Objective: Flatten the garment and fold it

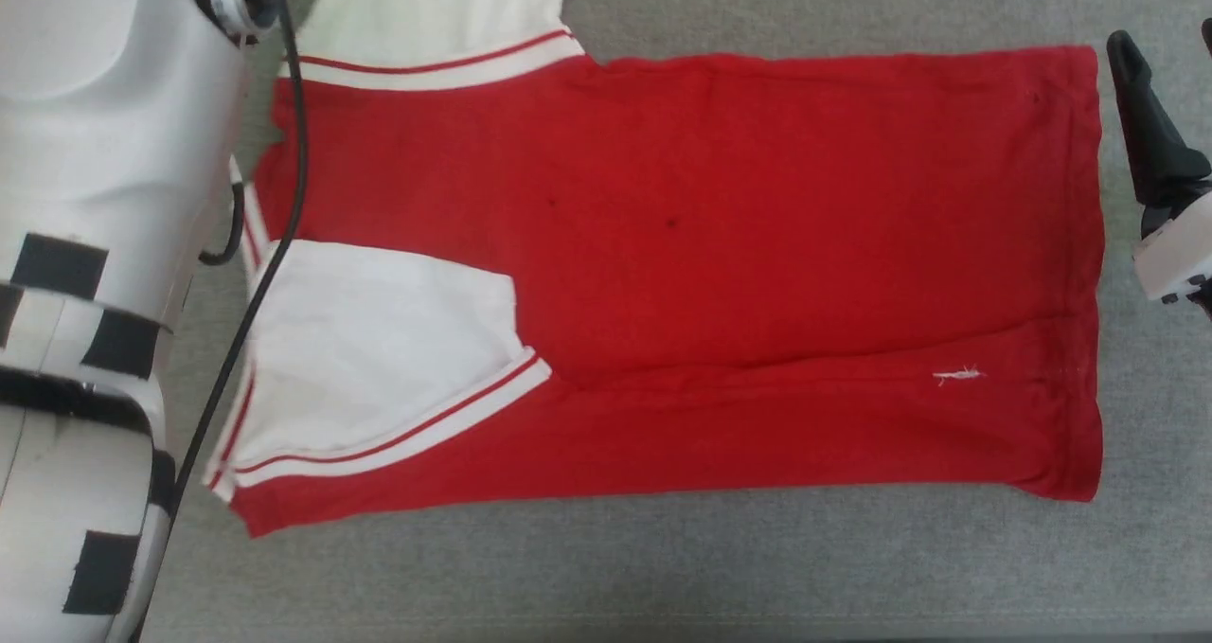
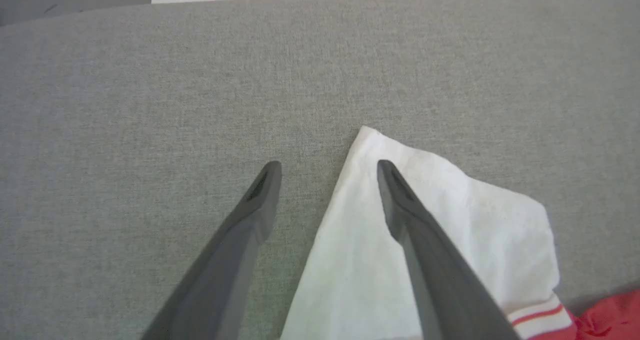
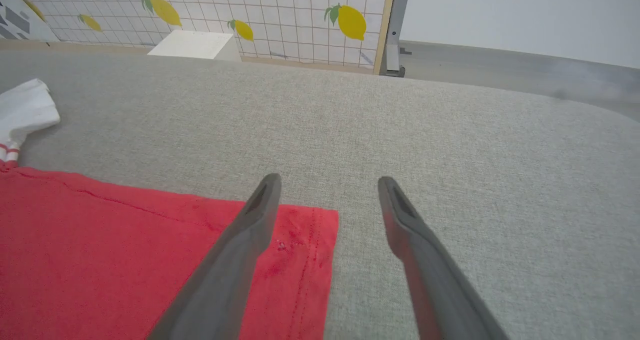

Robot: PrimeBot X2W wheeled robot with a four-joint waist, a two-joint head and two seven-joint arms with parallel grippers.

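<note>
You are inspecting a red jersey T-shirt (image 1: pixel 720 245) that is lying spread across the grey fabric-covered surface (image 1: pixel 757 577), its near sleeve (image 1: pixel 379 340) folded onto the body. It is looking light, limp and easily rucked, so you are best pinching it at corners and hems. The left gripper (image 2: pixel 328 163) is hovering with jaws wide, straddling the edge of the far white sleeve (image 2: pixel 450 215). The right gripper (image 3: pixel 328 179) is gaping likewise at the hem corner (image 3: pixel 305 250). A lemon-patterned panel (image 3: pixel 250 9) and a white box (image 3: pixel 192 44) are standing beyond.
</note>
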